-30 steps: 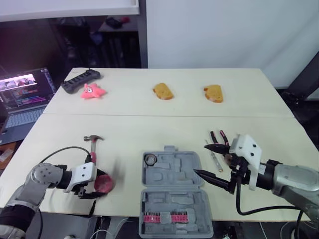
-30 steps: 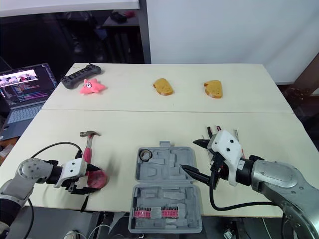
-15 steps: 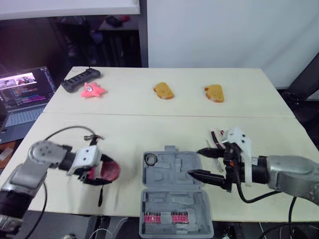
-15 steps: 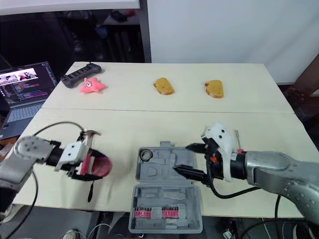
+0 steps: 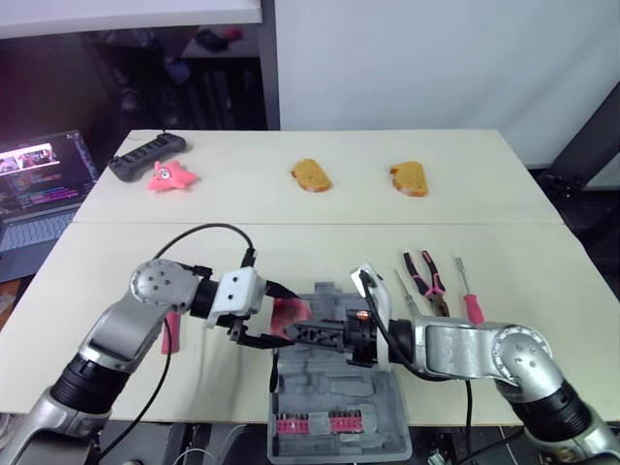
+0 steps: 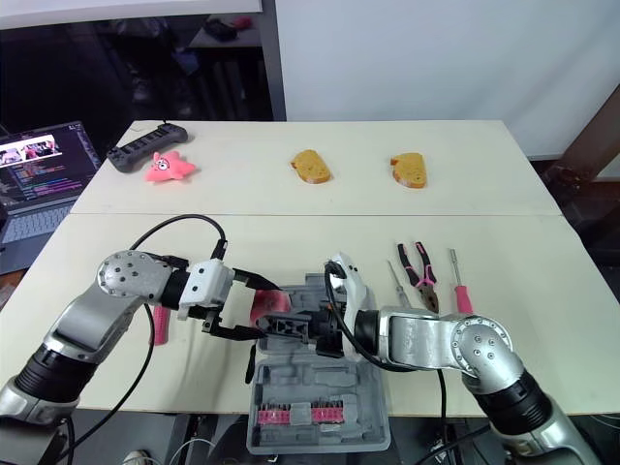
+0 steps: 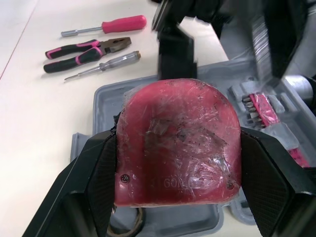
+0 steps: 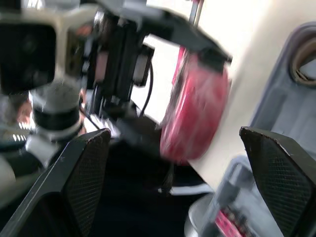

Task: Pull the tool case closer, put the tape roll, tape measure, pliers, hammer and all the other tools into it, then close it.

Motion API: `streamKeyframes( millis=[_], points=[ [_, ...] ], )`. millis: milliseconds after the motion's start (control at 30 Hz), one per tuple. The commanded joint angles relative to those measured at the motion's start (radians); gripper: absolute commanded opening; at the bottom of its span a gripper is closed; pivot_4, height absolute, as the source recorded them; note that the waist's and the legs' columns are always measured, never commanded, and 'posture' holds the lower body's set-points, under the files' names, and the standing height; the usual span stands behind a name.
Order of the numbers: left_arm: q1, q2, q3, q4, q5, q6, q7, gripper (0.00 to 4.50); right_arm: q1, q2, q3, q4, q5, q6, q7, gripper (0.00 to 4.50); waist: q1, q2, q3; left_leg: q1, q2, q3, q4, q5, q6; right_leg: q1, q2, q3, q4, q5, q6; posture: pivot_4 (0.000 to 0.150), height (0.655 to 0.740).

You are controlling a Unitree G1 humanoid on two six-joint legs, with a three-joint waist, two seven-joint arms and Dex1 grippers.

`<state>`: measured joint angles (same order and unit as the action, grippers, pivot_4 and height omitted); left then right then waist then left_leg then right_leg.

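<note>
1. While your left gripper [image 5: 283, 315] is clamped on the red tape measure [image 7: 177, 158], a finger on either side, it holds it well above the open tool case [image 5: 334, 387], over the half away from the row of bits [image 5: 334, 423].
2. Your right gripper [image 5: 312, 335] faces those jaws from the opposite side. Its fingers are spread and hold nothing, and their tips are just beside the tape measure.
3. Hold the tape measure still in the air for the right gripper to take, and let go only once the right fingers have closed on it. Bring the right tips on around it and close them.
4. Below the left jaws, the tape roll [image 8: 301, 64] already lies in the case.
5. Beyond the right gripper, the pliers [image 5: 426, 276] and two screwdrivers [image 5: 467, 298] wait on the table [image 5: 291, 242]. The hammer [image 5: 171, 331] lies behind the left jaws, by that arm.
6. Well past both jaws on the pale table are two bread pieces [image 5: 310, 174], a pink star toy [image 5: 165, 176] and a black controller [image 5: 145, 155]. A laptop [image 5: 39, 179] stands off the table's left edge.
</note>
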<state>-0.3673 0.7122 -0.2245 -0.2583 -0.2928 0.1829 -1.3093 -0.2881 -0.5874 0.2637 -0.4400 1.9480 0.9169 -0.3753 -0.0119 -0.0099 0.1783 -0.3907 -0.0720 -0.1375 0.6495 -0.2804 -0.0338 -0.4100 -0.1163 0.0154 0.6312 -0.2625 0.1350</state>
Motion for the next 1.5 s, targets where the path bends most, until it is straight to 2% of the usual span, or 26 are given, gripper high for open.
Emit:
streamKeyframes(
  millis=[33,200,233,267,467,500,700,800,833,967,1133,1300,1400,1500],
  points=[
    [-0.022,-0.005,-0.015,-0.061,-0.008,0.035,0.019,2.93,-0.009,0.041,-0.044,-0.004,0.024,0.019,-0.027,4.5,-0.001,0.0,0.0,0.0,0.0,0.0,0.0,0.0,0.0,0.0,0.0,0.0,0.0,0.0,0.0,0.15,0.74],
    [-0.049,-0.006,-0.02,-0.09,-0.02,0.082,0.031,2.93,-0.005,0.057,-0.064,0.019,0.024,0.057,-0.045,4.5,-0.002,0.0,0.0,0.0,0.0,0.0,0.0,0.0,0.0,0.0,0.001,0.0,0.0,0.0,0.0,0.15,0.74],
    [-0.051,-0.004,-0.02,-0.089,-0.021,0.083,0.031,2.93,-0.005,0.054,-0.067,0.023,0.024,0.065,-0.043,3.91,-0.002,0.0,0.0,0.0,0.0,0.0,0.0,0.0,0.0,0.0,0.001,0.0,0.0,0.0,0.0,0.15,0.74],
    [-0.053,-0.003,-0.02,-0.085,-0.018,0.081,0.03,2.93,-0.007,0.049,-0.071,0.03,0.024,0.075,-0.04,3.68,-0.002,0.0,0.0,0.0,0.0,0.0,0.0,0.0,0.0,0.0,0.001,0.0,0.0,0.0,0.0,0.15,0.74],
    [-0.045,0.006,-0.023,-0.062,-0.009,0.06,0.022,2.93,-0.01,0.039,-0.091,0.051,0.024,0.106,-0.018,0.78,-0.003,0.0,0.0,0.0,0.0,0.0,0.0,0.0,0.0,0.0,0.002,0.0,0.0,0.0,0.0,0.15,0.74],
    [-0.042,0.008,-0.024,-0.057,-0.008,0.055,0.02,2.93,-0.011,0.039,-0.095,0.055,0.024,0.108,-0.016,0.63,-0.003,0.001,0.0,0.0,0.0,0.0,0.0,0.0,0.0,0.0,0.002,0.0,0.0,0.0,0.0,0.15,0.74],
    [-0.022,0.019,-0.029,-0.05,-0.01,0.047,0.007,2.93,-0.016,0.034,-0.113,0.069,0.024,0.12,-0.001,0.63,-0.003,0.001,0.0,0.0,0.0,0.0,0.0,0.0,0.0,0.0,0.002,0.0,0.0,0.0,0.0,0.15,0.74],
    [-0.014,0.012,-0.02,-0.054,-0.029,0.064,0.012,4.4,-0.009,0.035,-0.123,0.063,0.024,0.118,0.009,0.63,-0.003,0.001,0.0,0.0,0.0,0.001,0.0,0.0,0.0,0.0,0.002,0.0,0.0,0.0,0.0,0.15,0.74],
    [-0.012,0.011,-0.014,-0.054,-0.043,0.074,0.013,4.46,-0.005,0.036,-0.132,0.063,0.024,0.116,0.01,0.63,-0.003,0.001,0.0,0.0,0.0,0.001,0.0,0.0,0.0,0.0,0.001,0.001,0.0,0.0,0.0,0.15,0.74],
    [0.028,0.016,0.053,-0.054,-0.091,0.095,0.046,4.46,0.06,-0.063,-0.225,0.076,0.024,0.145,0.062,0.63,-0.001,0.001,0.0,0.0,0.0,0.0,0.0,0.0,0.0,0.0,0.001,0.001,0.0,0.0,0.0,0.15,0.74],
    [0.225,0.071,0.18,-0.064,-0.145,0.055,0.031,4.46,0.208,-0.334,-0.35,0.097,0.024,0.227,0.218,0.63,-0.002,0.002,0.0,0.0,0.0,0.002,0.0,0.0,0.001,0.0,0.0,0.001,0.0,0.0,0.0,0.15,0.74],
    [0.358,0.078,0.223,-0.082,-0.172,0.035,0.04,4.46,0.395,-0.541,-0.414,0.116,0.024,0.265,0.3,0.63,0.002,0.003,0.0,0.001,0.001,0.003,0.0,-0.001,0.001,0.001,0.002,0.001,0.0,0.0,0.0,0.15,0.74],
    [0.378,0.032,0.229,-0.058,-0.168,-0.032,0.056,4.46,0.443,-0.58,-0.387,0.119,0.024,0.249,0.267,0.63,0.005,0.003,0.0,0.003,0.001,0.003,0.001,-0.001,0.001,0.004,0.001,0.001,-0.001,0.0,0.0,0.15,0.74],
    [0.38,0.014,0.221,-0.029,-0.165,-0.087,0.028,4.46,0.44,-0.56,-0.334,0.136,0.024,0.224,0.188,0.63,0.005,0.003,0.0,0.003,0.001,0.003,0.001,-0.001,0.001,0.004,0.0,0.001,-0.001,0.0,0.0,0.15,0.74]
  ],
)
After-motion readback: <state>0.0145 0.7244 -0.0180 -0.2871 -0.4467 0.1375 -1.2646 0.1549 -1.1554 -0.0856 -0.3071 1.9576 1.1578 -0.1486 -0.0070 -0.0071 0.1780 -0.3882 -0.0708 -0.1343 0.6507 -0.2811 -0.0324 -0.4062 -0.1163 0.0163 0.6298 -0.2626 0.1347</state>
